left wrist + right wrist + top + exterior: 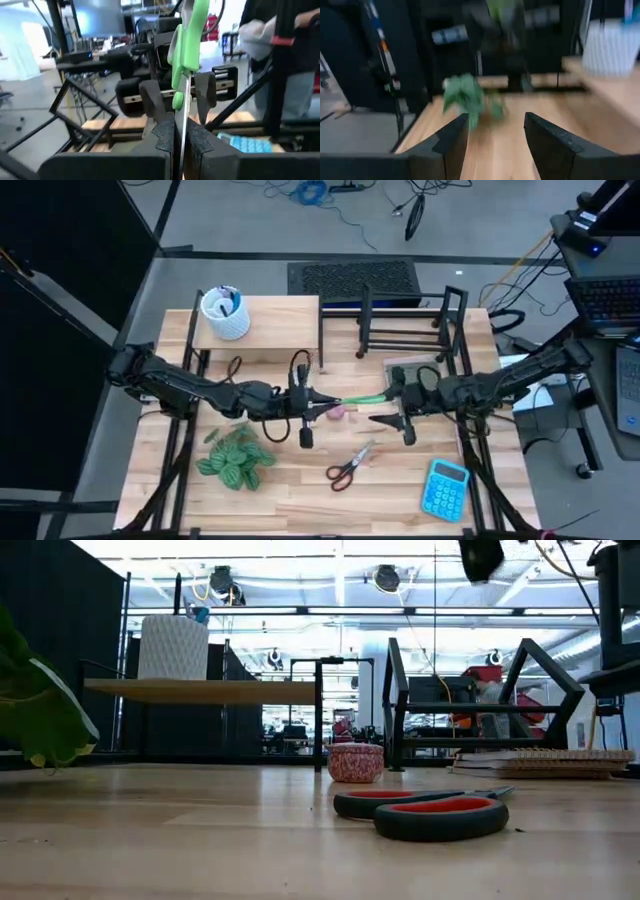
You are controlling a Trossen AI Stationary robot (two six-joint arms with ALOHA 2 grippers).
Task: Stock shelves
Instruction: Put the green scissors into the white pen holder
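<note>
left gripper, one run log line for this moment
left gripper: shut on green tool, mid-table | right gripper: open, facing it | wooden shelf: holds white cup

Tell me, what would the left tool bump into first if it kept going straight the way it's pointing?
Probably the right tool. The left tool points across the table at it, shut on a green flat thing whose far end nearly reaches the open right tool. Exact height is hard to judge.
</note>
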